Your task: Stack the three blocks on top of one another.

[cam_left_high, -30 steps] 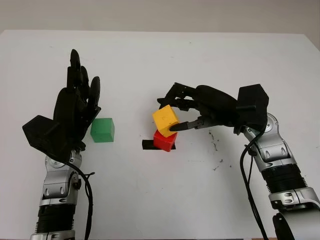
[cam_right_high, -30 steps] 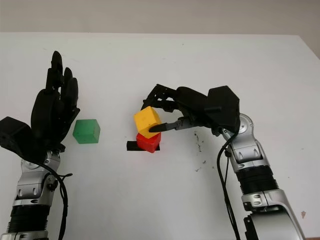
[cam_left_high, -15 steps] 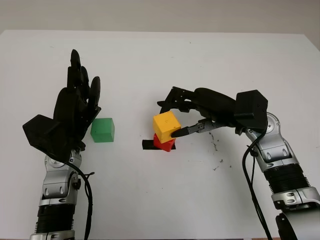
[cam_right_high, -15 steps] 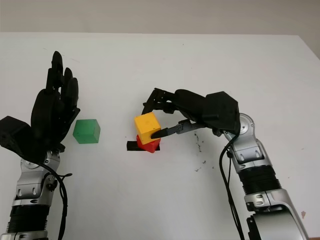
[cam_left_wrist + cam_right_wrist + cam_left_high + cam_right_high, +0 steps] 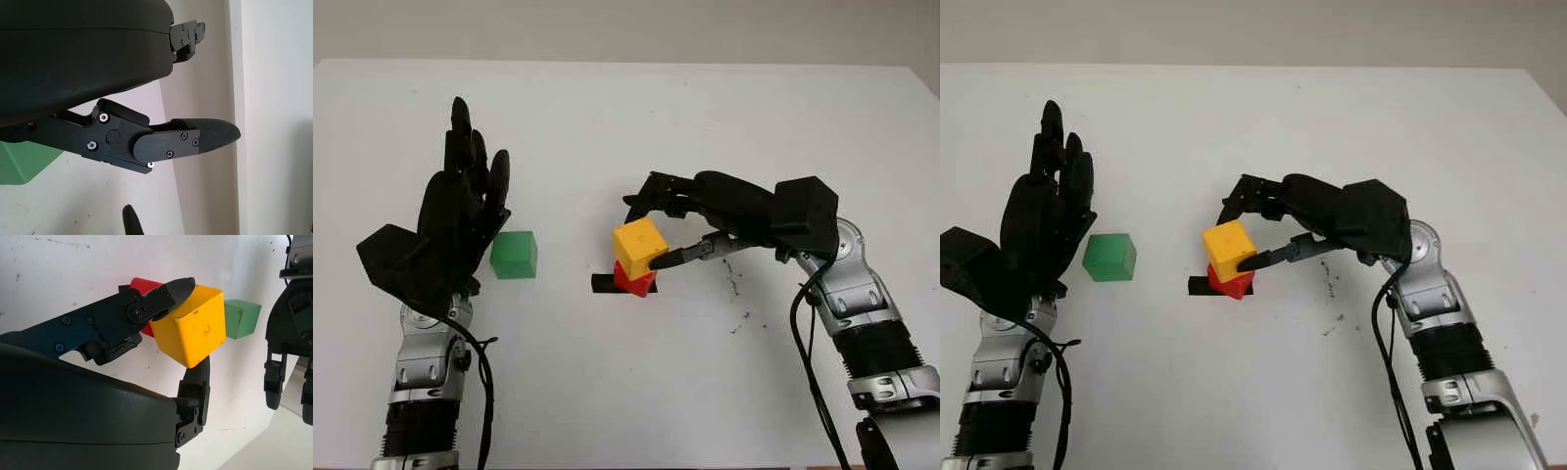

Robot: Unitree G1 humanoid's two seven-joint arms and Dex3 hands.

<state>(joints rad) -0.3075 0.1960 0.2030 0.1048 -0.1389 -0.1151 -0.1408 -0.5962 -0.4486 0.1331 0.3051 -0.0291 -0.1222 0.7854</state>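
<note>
Yellow block point(image 5: 191, 324) marked "2", atop red point(image 5: 632, 282)

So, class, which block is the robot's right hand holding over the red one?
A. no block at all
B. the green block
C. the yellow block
C: the right hand grips the yellow block just above the red block, while the green block sits apart on the table beside the open left hand.
</note>
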